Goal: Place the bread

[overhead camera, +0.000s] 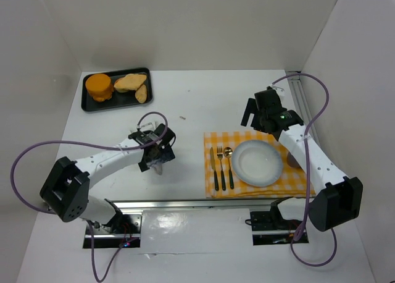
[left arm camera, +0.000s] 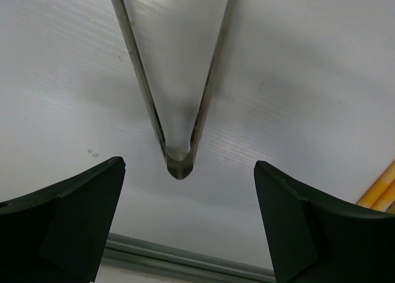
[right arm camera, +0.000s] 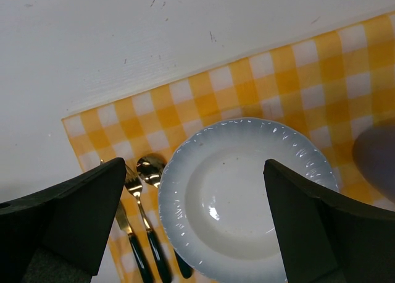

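The bread, a round bright orange bun, sits at the left end of the black tray at the table's far left. My left gripper hangs low over the table, far in front of the tray. Its jaws stand open, and the hinge end of a pair of metal tongs lies on the table between them, untouched. My right gripper is open and empty above the far edge of the white plate. In the right wrist view the plate's rim shows between the open fingers.
Paler bread slices lie on the tray beside the bun. The plate rests on a yellow checked placemat with knife, fork and spoon to its left. A grey object stands right of the plate.
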`<state>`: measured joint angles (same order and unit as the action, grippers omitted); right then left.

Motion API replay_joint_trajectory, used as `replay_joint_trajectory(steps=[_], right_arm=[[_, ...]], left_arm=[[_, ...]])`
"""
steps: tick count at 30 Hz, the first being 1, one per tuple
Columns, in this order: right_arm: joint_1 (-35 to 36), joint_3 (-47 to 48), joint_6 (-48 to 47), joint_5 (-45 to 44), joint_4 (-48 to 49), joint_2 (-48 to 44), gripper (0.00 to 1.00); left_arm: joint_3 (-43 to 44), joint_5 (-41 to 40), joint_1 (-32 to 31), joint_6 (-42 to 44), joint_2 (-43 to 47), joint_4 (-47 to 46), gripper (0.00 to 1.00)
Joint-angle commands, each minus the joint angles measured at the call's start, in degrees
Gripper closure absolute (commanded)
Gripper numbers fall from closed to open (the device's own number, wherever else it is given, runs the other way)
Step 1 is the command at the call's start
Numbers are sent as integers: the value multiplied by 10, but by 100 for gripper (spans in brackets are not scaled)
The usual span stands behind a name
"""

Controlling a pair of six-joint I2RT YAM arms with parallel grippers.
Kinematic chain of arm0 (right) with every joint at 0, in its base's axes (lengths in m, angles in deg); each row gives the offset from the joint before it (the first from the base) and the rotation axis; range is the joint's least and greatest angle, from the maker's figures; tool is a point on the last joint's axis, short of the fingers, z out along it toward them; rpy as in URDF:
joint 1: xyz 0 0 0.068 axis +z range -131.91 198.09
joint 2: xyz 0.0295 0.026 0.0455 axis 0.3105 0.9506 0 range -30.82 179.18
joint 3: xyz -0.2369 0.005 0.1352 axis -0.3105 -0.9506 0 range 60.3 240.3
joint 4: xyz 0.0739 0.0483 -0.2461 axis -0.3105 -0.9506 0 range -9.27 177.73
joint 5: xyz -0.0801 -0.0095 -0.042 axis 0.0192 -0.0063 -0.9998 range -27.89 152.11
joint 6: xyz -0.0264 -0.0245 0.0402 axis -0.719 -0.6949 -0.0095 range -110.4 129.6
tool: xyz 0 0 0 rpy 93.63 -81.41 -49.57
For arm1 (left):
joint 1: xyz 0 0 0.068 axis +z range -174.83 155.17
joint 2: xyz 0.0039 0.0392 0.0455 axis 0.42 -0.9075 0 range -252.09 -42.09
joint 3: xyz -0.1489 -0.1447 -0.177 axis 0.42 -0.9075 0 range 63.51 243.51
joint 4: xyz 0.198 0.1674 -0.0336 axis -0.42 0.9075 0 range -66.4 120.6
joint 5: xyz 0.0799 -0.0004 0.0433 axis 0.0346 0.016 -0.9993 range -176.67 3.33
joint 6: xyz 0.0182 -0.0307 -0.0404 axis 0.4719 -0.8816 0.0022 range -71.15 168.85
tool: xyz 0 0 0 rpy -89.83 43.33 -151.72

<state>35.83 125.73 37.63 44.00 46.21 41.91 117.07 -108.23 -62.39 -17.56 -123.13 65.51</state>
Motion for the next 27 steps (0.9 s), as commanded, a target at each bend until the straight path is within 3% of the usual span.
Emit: replay_joint_trajectory(steps=[1, 9, 16, 20, 21, 24, 25, 27], right_arm=[[-1, 8, -5, 7, 31, -14, 0], [-1, 14, -5, 7, 31, 4, 0], [-1, 24, 0, 18, 43, 21, 0], [-1, 24, 5, 18, 48, 38, 0], [-1, 29, 5, 12, 41, 43, 0], [-1, 44, 5, 12, 41, 60, 0], [-1, 44, 5, 12, 41, 65, 0], [-1, 58, 0, 12, 41, 65, 0]], left_arm=[[-17, 4, 34, -5, -6, -61, 1], [9, 33, 109, 62, -101, -106, 1], [55, 34, 130, 97, -160, -127, 1], [75, 47, 151, 111, -178, -127, 24], [75, 47, 151, 119, -178, -127, 36], [86, 42, 156, 136, -178, -122, 55], [95, 32, 156, 145, -169, -115, 68], [115, 23, 156, 158, -155, -89, 77]])
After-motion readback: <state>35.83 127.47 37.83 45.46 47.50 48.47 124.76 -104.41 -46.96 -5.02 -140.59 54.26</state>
